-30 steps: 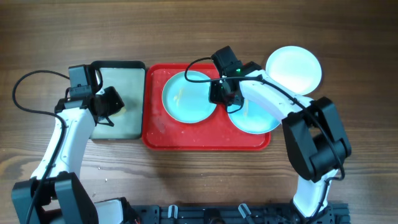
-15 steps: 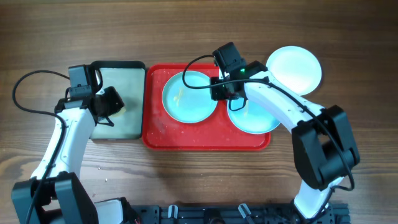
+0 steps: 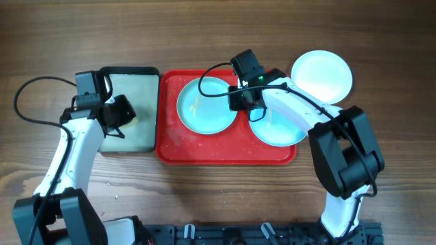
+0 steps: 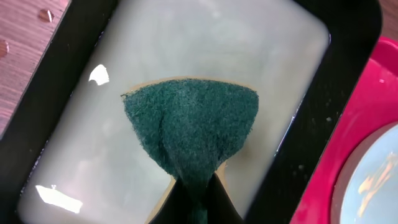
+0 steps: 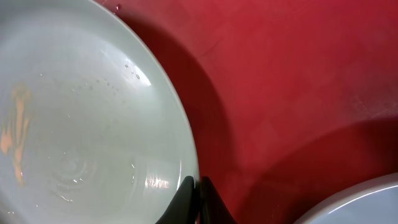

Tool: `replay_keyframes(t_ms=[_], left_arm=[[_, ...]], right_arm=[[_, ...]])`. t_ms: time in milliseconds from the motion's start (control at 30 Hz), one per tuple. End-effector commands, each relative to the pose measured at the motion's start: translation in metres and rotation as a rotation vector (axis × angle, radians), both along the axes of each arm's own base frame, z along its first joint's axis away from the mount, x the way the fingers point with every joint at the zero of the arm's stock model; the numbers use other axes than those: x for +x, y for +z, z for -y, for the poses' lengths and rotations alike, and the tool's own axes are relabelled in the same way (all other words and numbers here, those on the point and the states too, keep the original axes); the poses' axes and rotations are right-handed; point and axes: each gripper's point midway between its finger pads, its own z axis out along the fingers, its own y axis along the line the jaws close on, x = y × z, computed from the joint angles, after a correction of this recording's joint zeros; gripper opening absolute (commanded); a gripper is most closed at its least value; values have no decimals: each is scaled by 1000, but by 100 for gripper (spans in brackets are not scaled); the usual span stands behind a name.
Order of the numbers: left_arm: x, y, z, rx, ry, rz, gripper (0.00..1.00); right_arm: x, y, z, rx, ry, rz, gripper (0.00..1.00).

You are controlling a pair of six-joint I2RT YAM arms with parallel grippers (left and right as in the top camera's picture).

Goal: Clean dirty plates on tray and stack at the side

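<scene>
Two pale turquoise plates lie on the red tray (image 3: 170, 146): the left plate (image 3: 204, 109) carries orange smears, and the right plate (image 3: 279, 133) is partly under my right arm. Off the tray at the right sits a white plate (image 3: 323, 75). My right gripper (image 3: 240, 102) is shut on the left plate's right rim; in the right wrist view the jaws (image 5: 198, 186) pinch that rim (image 5: 186, 149) over the red tray (image 5: 298, 81). Over at the left, my left gripper (image 3: 126, 116) is shut on a dark green sponge (image 4: 193, 127).
A smaller black-rimmed tray (image 3: 136, 88) with a pale inside stands against the red tray's left side, under the sponge. In the left wrist view its black rim (image 4: 336, 93) meets the red tray (image 4: 354, 137). Water drops dot the wooden table at the left.
My right gripper shifted slightly at the left plate's right edge and its jaws have come together on the rim. The left arm and sponge have not moved.
</scene>
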Motion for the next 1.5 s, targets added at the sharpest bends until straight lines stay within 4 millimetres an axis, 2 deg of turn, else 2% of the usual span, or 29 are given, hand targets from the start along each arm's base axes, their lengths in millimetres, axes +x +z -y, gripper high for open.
replay_keyframes(t_ms=[0,200,300,433,833,1233,1367,1467], left_arm=[[3,0,2,42,-110,12,4],[18,20,0,86,-151,112,4],[19,39,5,116,-196,165,4],[14,54,33,126,-275,193,4],[7,56,127,113,-538,225,4],[14,72,182,18,-561,334,4],[16,67,205,8,-611,352,4],[17,62,211,-5,-608,346,4]], right_arm=[[-2,-6,-4,-5,44,-2,4],[0,-5,-5,-6,62,11,4],[0,-5,-5,-15,95,18,4],[1,-5,-5,-12,93,23,4],[1,-5,-5,-12,93,22,4],[0,-5,-5,-12,93,22,4],[0,-5,-5,-13,93,21,4],[0,-5,-5,-12,94,19,4]])
